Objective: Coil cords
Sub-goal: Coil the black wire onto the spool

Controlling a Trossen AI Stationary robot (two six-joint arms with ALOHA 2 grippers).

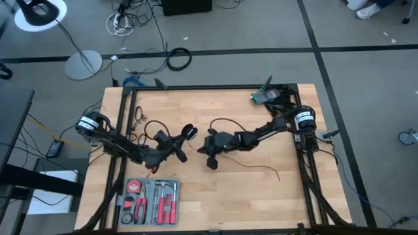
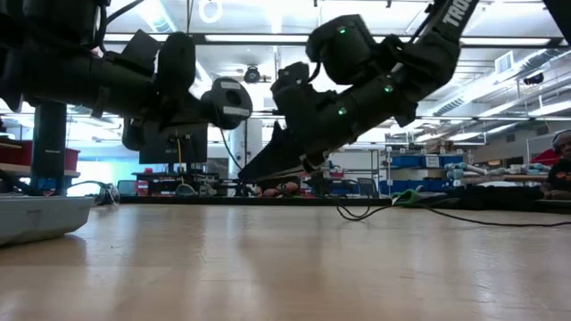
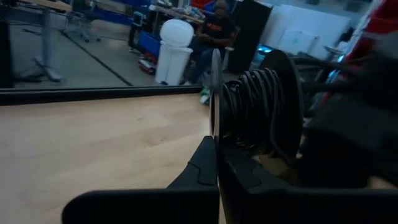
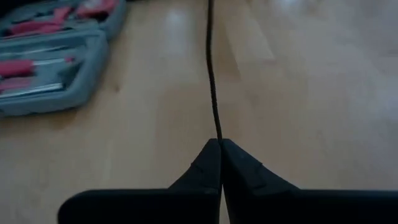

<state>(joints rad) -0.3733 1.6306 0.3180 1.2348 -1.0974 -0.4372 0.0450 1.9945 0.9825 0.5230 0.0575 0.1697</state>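
Beside the grey plastic tool case (image 1: 149, 201), the right gripper (image 4: 219, 144) pinches the thin black cord (image 4: 212, 74); the left gripper (image 3: 216, 146) clamps its round black spool (image 3: 258, 109).

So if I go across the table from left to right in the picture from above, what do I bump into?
Left gripper holding the spool of black cord → right gripper pinching the cord → loose cord end lying on the table.

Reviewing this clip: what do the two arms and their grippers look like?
Both arms are dark, jointed and boxy. The right arm carries small green lights and white lettering near the top. The left arm has a round silver-capped base joint. Each gripper ends in two black wedge-shaped fingers.
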